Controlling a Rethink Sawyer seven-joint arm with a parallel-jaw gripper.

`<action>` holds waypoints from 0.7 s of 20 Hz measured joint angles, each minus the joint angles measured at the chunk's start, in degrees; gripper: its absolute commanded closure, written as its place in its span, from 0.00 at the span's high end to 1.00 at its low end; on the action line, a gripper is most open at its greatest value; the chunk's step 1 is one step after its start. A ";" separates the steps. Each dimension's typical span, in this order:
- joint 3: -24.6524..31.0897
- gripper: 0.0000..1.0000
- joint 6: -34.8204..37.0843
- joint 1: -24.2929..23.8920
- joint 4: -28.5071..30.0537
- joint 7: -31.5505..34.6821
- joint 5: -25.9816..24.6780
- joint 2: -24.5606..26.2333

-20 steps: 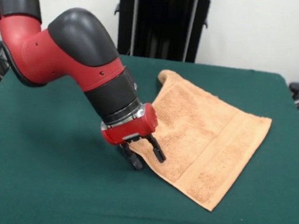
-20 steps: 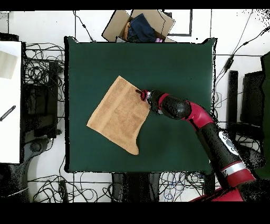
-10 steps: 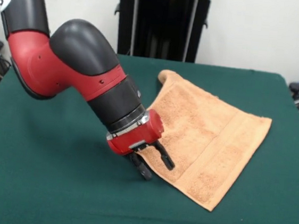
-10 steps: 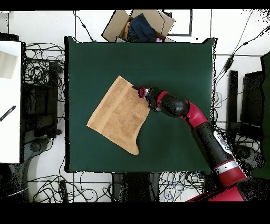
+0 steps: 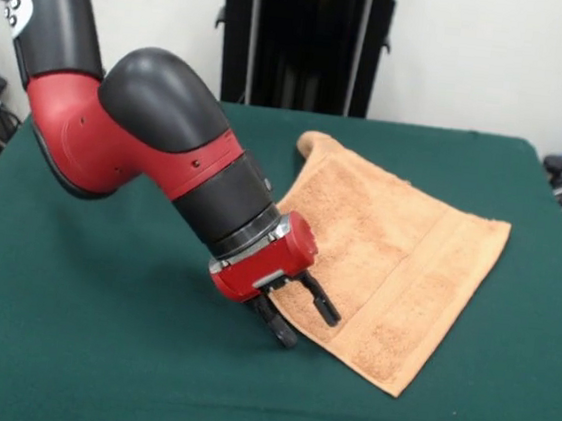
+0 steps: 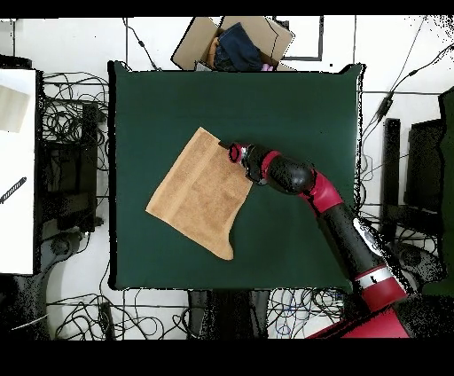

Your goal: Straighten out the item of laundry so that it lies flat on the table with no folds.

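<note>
The peach-orange towel [image 5: 397, 253] lies spread on the green table [image 5: 95, 352], right of centre, with a woven band near its right edge. Its far corner [image 5: 314, 142] is bunched into a small fold. In the overhead view the towel [image 6: 197, 193] sits left of the table's centre [image 6: 301, 106]. My gripper [image 5: 309, 326] is tilted down at the towel's near-left edge and is open. One finger is over the cloth and the other is on the table side of the edge. From overhead the gripper [image 6: 225, 146] is at the towel's upper right edge.
A cardboard box [image 6: 233, 43] with dark cloth in it stands past the table's top edge in the overhead view. A black stand [image 5: 304, 42] rises behind the table. Cables cover the floor around it, and a white surface [image 6: 18, 168] lies to the left.
The gripper has slid along the towel's left edge toward the near side in the front view, still open. The towel has not visibly moved.
</note>
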 measured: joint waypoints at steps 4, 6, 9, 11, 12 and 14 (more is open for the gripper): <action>0.00 1.00 0.00 0.14 -0.09 0.00 0.07 -0.01; -0.01 1.00 0.04 0.24 -0.16 0.00 0.21 -0.04; -0.08 1.00 1.41 1.09 -0.97 -0.01 1.03 -0.34; -0.12 1.00 3.03 1.68 -1.80 -0.08 1.68 -0.55; -0.13 1.00 4.00 1.97 -2.29 -0.24 2.07 -0.64; -0.15 1.00 5.85 2.42 -3.16 -0.80 2.73 -0.75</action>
